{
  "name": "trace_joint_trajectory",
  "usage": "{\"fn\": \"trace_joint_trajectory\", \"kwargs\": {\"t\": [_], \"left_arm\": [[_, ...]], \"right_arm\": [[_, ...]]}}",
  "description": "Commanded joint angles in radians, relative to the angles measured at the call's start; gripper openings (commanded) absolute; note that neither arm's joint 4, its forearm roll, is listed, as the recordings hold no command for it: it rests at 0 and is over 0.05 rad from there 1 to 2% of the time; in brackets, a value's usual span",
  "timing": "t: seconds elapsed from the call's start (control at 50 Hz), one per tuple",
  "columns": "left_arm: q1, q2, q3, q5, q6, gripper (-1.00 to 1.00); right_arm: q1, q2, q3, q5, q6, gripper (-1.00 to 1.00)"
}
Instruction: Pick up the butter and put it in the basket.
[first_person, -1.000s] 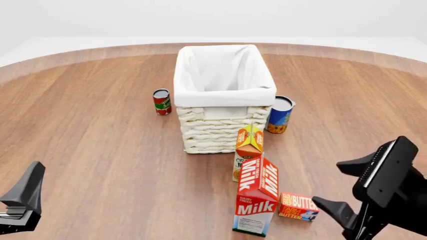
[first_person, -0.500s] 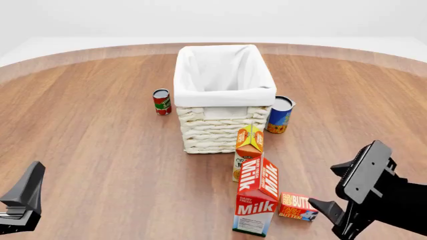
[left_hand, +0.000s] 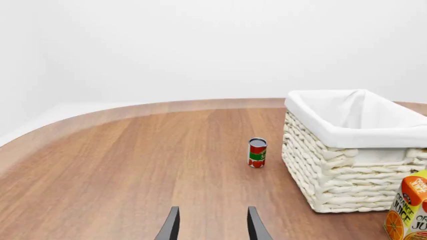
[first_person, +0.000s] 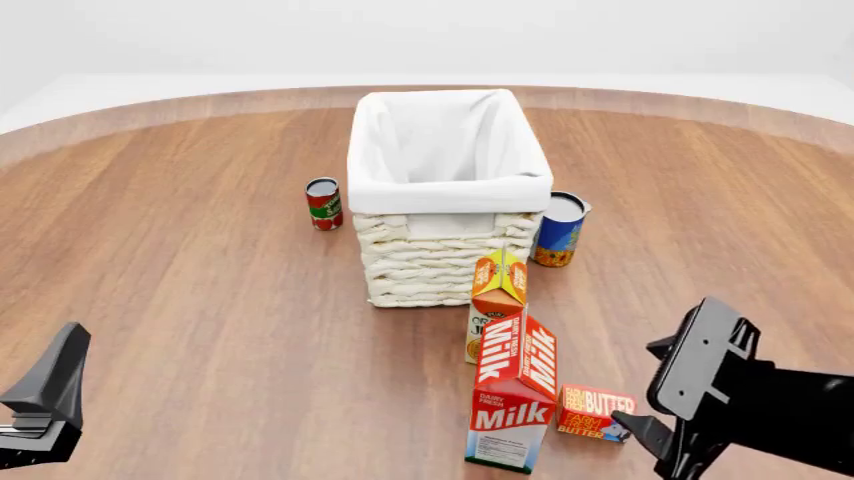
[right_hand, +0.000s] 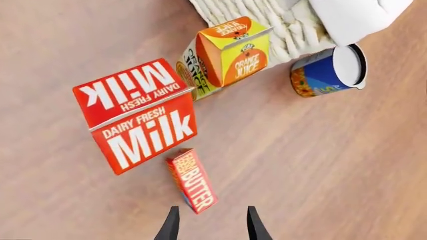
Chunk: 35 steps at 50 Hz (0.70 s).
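Observation:
The butter (first_person: 594, 412) is a small flat red-orange box lying on the table just right of the milk carton (first_person: 514, 405). My right gripper (first_person: 653, 390) hangs open just to the butter's right, a little above the table. In the right wrist view the butter (right_hand: 193, 181) lies just ahead of the open right gripper (right_hand: 211, 226), nearer one finger, and nothing is between the fingers. The basket (first_person: 447, 192), cream wicker with a white liner, stands at the table's middle and also shows as the basket (left_hand: 347, 165) in the left wrist view. My left gripper (left_hand: 212, 227) stays open and empty at the near left.
An orange juice carton (first_person: 498, 295) stands between the milk carton and the basket. A blue can (first_person: 559, 229) sits by the basket's right side, and a red can (first_person: 323, 203) by its left. The milk carton (right_hand: 137, 117) rises close beside the butter.
My right gripper has moved left and lower, closing in on the butter. The left arm and all objects have stayed put.

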Motion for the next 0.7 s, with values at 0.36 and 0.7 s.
{"fn": "trace_joint_trajectory", "kwargs": {"t": [0.36, 0.7], "left_arm": [[0.0, 0.0, 0.0, 0.0, 0.0, 1.0], [0.0, 0.0, 0.0, 0.0, 0.0, 1.0]], "right_arm": [[-0.015, 0.087, 0.011, -0.068, -0.078, 1.0], [-0.002, 0.085, 0.008, -0.064, -0.076, 1.0]]}}
